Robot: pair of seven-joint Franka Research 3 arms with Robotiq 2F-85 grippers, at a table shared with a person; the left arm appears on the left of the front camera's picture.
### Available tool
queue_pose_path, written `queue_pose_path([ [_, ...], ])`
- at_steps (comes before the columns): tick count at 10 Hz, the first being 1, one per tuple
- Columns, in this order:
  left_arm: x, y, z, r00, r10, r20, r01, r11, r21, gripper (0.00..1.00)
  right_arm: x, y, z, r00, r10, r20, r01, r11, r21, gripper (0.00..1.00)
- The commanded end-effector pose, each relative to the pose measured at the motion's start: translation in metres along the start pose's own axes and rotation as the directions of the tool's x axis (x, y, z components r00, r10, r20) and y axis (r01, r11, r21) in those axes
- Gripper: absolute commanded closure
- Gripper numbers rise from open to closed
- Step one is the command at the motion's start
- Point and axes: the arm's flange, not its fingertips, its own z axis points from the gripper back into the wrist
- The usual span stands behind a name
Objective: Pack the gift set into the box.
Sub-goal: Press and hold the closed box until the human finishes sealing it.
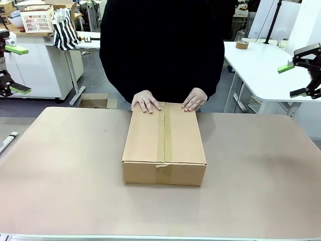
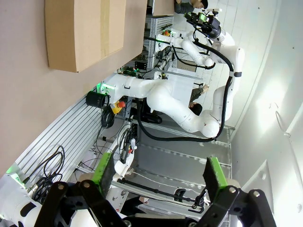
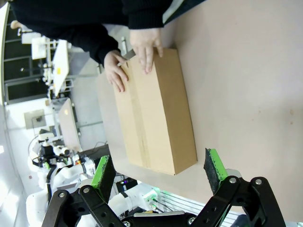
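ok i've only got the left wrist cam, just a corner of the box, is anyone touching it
observer: yes, the person's hands lie flat on the far end of the box.
operator: flaps open or shut
observer: shut, the tape strip runs the whole top seam and over the near edge.
operator: where's the right gripper
observer: the right gripper is open, raised at the right side of the table, well apart from the box.

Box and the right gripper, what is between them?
Nothing; the front view shows a bare stretch of tabletop between the box and the raised, open right gripper.
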Motion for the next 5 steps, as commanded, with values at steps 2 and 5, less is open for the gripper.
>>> queue_pose_path([
  [2, -0.0015, -0.0004, -0.0012, 1.0, 0.011, 0.006, -0.011, 1.0, 0.009, 0.0, 0.0, -0.0009, 0.0025, 1.0, 0.001, -0.007, -0.001, 1.0, -0.014, 0.0],
  [5, -0.0015, -0.0004, -0.0012, 1.0, 0.011, 0.006, -0.011, 1.0, 0.009, 0.0, 0.0, -0.0009, 0.0025, 1.0, 0.001, -0.007, -0.001, 1.0, -0.014, 0.0],
])
